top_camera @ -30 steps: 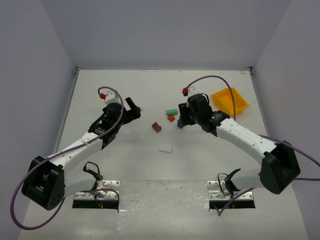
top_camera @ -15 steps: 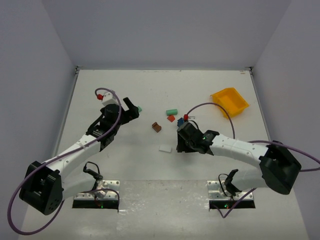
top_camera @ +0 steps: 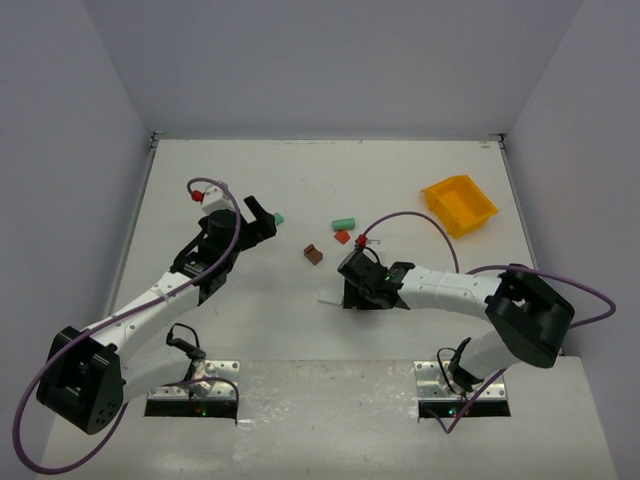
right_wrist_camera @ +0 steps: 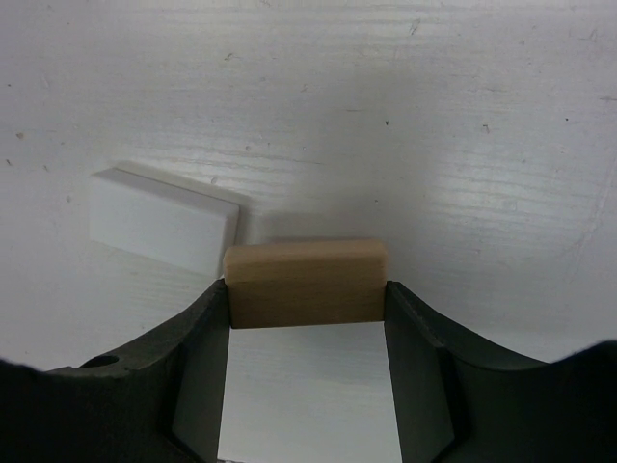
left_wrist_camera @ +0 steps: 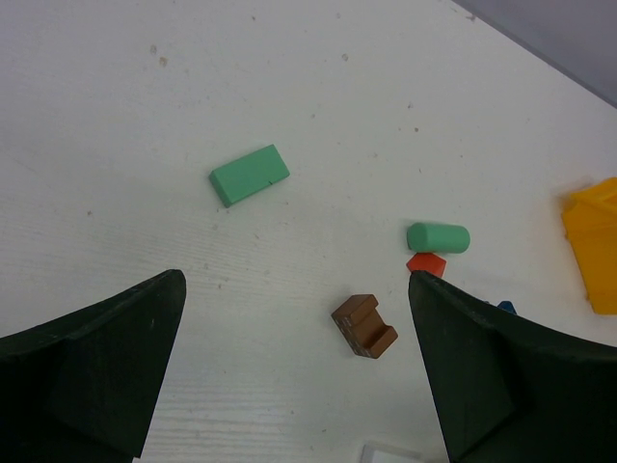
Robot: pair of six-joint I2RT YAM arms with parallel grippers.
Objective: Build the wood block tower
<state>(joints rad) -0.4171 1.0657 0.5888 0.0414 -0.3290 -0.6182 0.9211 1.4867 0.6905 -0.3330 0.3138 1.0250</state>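
In the right wrist view my right gripper (right_wrist_camera: 306, 294) is shut on a plain tan wood block (right_wrist_camera: 306, 285), held low over the table. A white block (right_wrist_camera: 164, 220) lies just to its left. In the top view the right gripper (top_camera: 346, 293) is beside that white block (top_camera: 328, 298), and the arm hides the tan block. My left gripper (left_wrist_camera: 294, 289) is open and holds nothing. It hangs above the table, with a brown notched block (left_wrist_camera: 364, 325) below it. Beyond lie a mint flat block (left_wrist_camera: 250, 175), a mint cylinder (left_wrist_camera: 438, 236), a red block (left_wrist_camera: 426, 263) and a blue block's corner (left_wrist_camera: 505, 307).
A yellow bin (top_camera: 459, 203) stands at the far right of the table. In the top view the brown block (top_camera: 313, 254), the red block (top_camera: 343, 237) and the mint cylinder (top_camera: 344, 223) lie between the arms. The left gripper (top_camera: 262, 218) is beside the mint flat block (top_camera: 279, 217).
The right arm has swung from beside the red and mint blocks toward the near side, ending next to the white block. The left arm has shifted only slightly.
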